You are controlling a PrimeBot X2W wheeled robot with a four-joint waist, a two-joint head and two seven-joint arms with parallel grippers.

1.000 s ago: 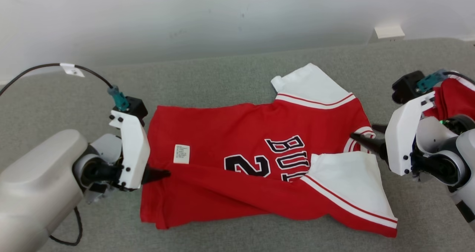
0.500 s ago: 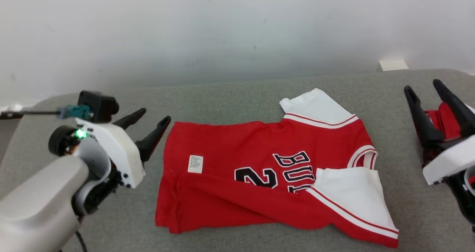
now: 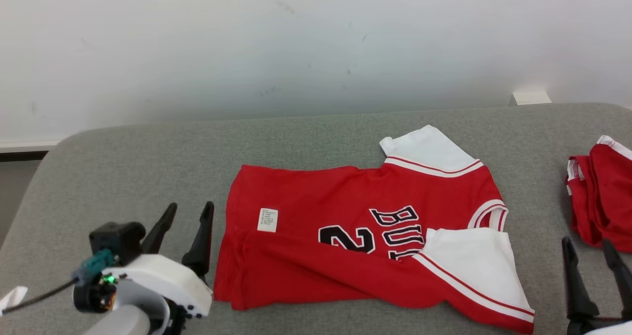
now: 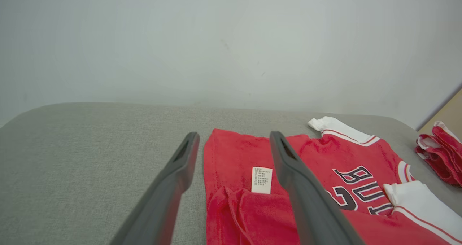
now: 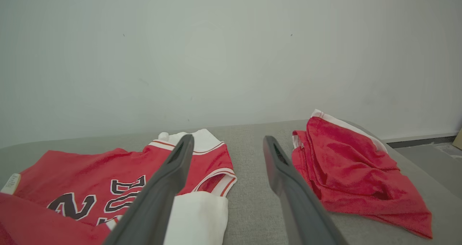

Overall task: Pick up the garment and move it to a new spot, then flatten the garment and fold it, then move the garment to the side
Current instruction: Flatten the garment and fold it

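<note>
Grey cushion [image 3: 123,167], red jersey [image 3: 321,197] between spread left gripper [image 3: 190,206] and spread right gripper [image 3: 586,242]

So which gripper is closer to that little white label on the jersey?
The left. The left gripper sits just off the jersey's hem, with the label a short way in from that edge. The right gripper is out past the opposite, collar end.

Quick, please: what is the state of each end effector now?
Left end effector: open, holding nothing.
Right end effector: open, holding nothing.
</note>
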